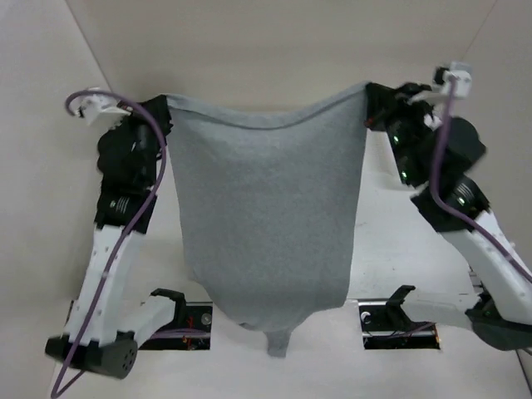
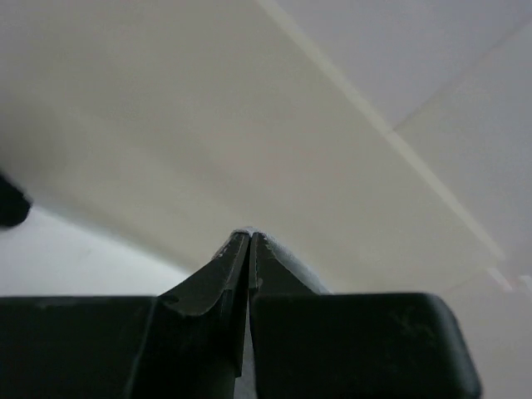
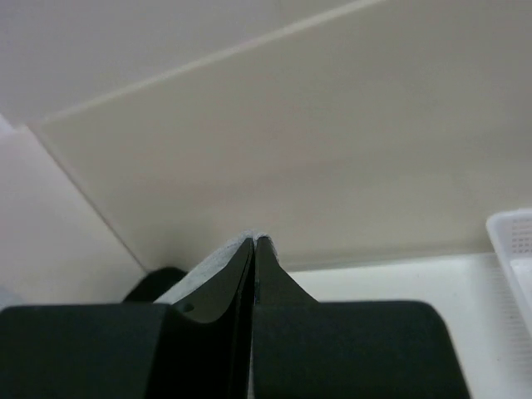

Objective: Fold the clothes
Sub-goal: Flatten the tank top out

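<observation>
The clothes (image 1: 266, 216), one plain grey garment, hang spread in the air between both arms in the top view. My left gripper (image 1: 165, 112) is shut on the garment's upper left corner and my right gripper (image 1: 368, 98) on its upper right corner. The top edge sags slightly between them, and the lower part narrows to a point near the arm bases. In the left wrist view my left gripper (image 2: 250, 234) pinches a sliver of the grey cloth (image 2: 287, 258). In the right wrist view my right gripper (image 3: 253, 239) pinches the grey cloth edge (image 3: 208, 270).
The white table (image 1: 399, 249) lies below the hanging garment, with pale walls behind. A white perforated tray (image 3: 514, 249) shows at the right edge of the right wrist view. A dark shape (image 3: 154, 283) sits low on the left there. The arm bases (image 1: 399, 320) stand at the near edge.
</observation>
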